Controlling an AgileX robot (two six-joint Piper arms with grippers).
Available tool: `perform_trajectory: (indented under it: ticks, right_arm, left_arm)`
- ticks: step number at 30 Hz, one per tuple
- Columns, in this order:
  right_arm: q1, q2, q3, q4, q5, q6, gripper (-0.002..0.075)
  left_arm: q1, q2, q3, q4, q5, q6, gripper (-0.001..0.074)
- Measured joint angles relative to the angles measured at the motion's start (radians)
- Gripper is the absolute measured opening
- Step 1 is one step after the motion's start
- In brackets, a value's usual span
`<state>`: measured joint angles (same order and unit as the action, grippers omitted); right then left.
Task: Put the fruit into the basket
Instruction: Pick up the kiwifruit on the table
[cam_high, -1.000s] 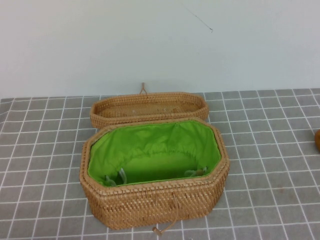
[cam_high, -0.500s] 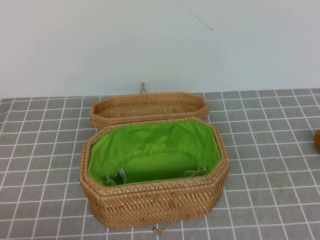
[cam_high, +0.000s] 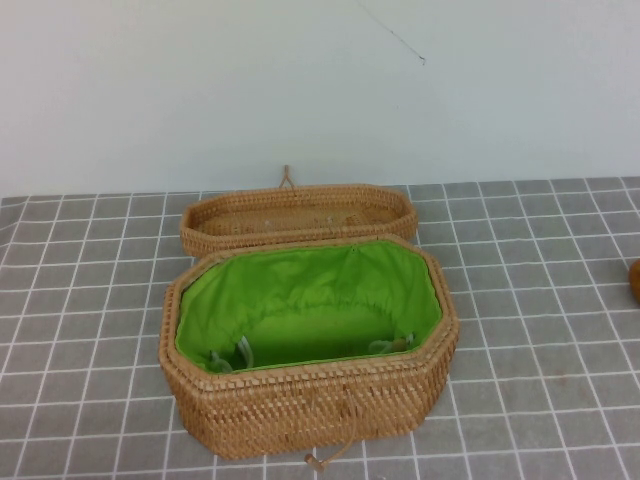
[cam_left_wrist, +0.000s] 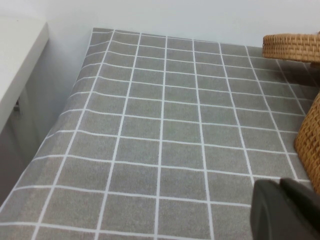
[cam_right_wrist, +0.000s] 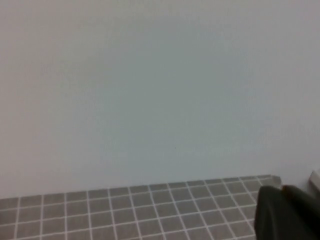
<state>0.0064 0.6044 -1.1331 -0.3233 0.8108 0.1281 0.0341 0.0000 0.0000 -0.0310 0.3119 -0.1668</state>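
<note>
The basket (cam_high: 308, 400) is deep woven wicker with a bright green lining and stands open in the middle of the table. The lining holds nothing that I can see. Its wall also shows in the left wrist view (cam_left_wrist: 310, 142). The fruit (cam_high: 635, 281) is an orange-brown sliver at the right edge of the high view, far right of the basket. Neither arm shows in the high view. My left gripper (cam_left_wrist: 281, 183) is shut and empty, low over the cloth beside the basket's left end. My right gripper (cam_right_wrist: 281, 189) is shut and empty, facing the wall.
The shallow unlined wicker lid (cam_high: 298, 215) lies just behind the basket; it also shows in the left wrist view (cam_left_wrist: 292, 46). A grey checked cloth (cam_high: 90, 300) covers the table. A white ledge (cam_left_wrist: 17, 60) stands past the table's left edge.
</note>
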Motion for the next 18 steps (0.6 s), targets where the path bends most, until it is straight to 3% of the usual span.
perform_trajectory:
  ticks: [7,18]
  right_arm:
    - [0.002,0.098,-0.063,0.18,-0.1,-0.029,-0.0003]
    - [0.079,0.37,-0.134,0.22,0.171,-0.108,-0.0003]
  left_arm:
    - [0.0,0.0,0.0,0.0,0.0,0.002,-0.0002]
    - [0.0,0.0,0.0,0.0,0.0,0.002,-0.0002]
